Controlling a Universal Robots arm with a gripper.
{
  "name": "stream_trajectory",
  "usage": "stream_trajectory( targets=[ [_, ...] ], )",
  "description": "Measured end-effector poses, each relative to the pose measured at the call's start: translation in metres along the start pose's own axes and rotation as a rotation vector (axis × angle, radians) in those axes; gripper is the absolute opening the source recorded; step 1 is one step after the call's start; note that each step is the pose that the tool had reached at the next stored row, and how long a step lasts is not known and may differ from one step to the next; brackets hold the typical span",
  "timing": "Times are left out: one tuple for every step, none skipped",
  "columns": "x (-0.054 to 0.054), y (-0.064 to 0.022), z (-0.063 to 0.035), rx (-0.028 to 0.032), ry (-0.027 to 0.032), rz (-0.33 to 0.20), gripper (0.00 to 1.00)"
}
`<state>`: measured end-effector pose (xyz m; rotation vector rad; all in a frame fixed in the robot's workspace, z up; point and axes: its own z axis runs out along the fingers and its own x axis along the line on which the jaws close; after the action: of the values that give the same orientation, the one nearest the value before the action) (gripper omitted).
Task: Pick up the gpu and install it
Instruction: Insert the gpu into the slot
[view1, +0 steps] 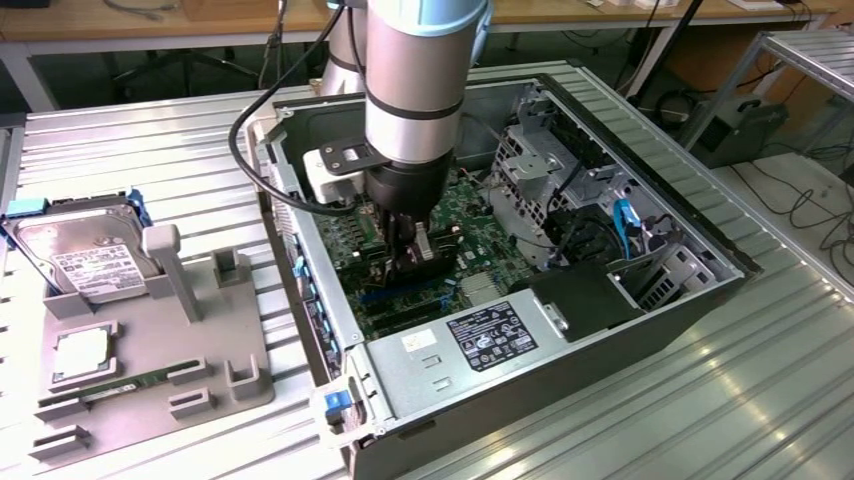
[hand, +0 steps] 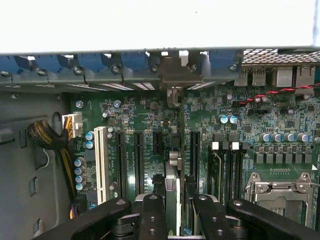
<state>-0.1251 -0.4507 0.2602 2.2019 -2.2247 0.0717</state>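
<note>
- Fingers (hand: 172, 212) first, nearest the wrist camera: my two black fingers are closed on the gpu (hand: 172, 187), one on each flat face, with the card standing on edge between them.
- Seen from the wrist, the gpu appears as a thin upright strip, so I am looking straight along its top edge; its long axis runs away from my fingers toward the rear wall of the case (hand: 60, 70).
- At the far end of that axis, the card's silvery bracket (hand: 174, 75) sits up against the row of blue slot latches (hand: 135, 61) at the rear wall.
- Below the card runs a long dark expansion slot (hand: 159, 142), parallel to its neighbours and to the white slot (hand: 101, 162) off to one side. I judge the card to be lined up with it, but cannot tell whether its edge is seated.
- From the exterior view, my fingers (view1: 404, 262) reach down inside the open computer case (view1: 667, 300), over the green motherboard (view1: 474, 200).
- Farther out, on the desk (view1: 160, 140) at the exterior view's left, a grey holder (view1: 200, 330) carries the hard drive (view1: 83, 255), well apart from me.
</note>
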Motion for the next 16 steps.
stream_trajectory(
  targets=[
    [0.0000, 0.0000, 0.0003, 0.0000, 0.0002, 0.000, 0.26],
    [0.0000, 0.0000, 0.0007, -0.0001, 0.0003, 0.000, 0.26],
    [0.0000, 0.0001, 0.0010, -0.0002, 0.0006, 0.000, 0.26],
    [0.0000, 0.0001, 0.0011, -0.0003, 0.0006, 0.000, 0.26],
    [0.0000, 0.0001, 0.0011, -0.0003, 0.0006, 0.000, 0.26],
    [0.0000, 0.0001, 0.0012, -0.0001, 0.0004, 0.000, 0.26],
    [0.0000, 0.0000, 0.0013, 0.0000, 0.0002, 0.000, 0.26],
    [-0.0001, 0.0000, 0.0013, 0.0000, 0.0002, 0.000, 0.26],
    [-0.0001, 0.0000, 0.0013, 0.0000, 0.0001, 0.000, 0.26],
    [-0.0001, 0.0000, 0.0015, 0.0002, -0.0003, 0.000, 0.27],
    [-0.0001, 0.0000, 0.0015, 0.0002, -0.0003, 0.000, 0.27],
    [-0.0001, 0.0000, 0.0015, 0.0003, -0.0003, 0.000, 0.27],
    [-0.0001, 0.0000, 0.0015, 0.0002, -0.0002, 0.000, 0.34],
    [-0.0001, 0.0000, 0.0014, 0.0001, -0.0002, 0.000, 0.34],
    [-0.0001, 0.0000, 0.0014, 0.0000, -0.0001, 0.000, 0.34],
    [-0.0001, 0.0000, 0.0012, 0.0000, 0.0009, 0.000, 0.34]
  ],
)
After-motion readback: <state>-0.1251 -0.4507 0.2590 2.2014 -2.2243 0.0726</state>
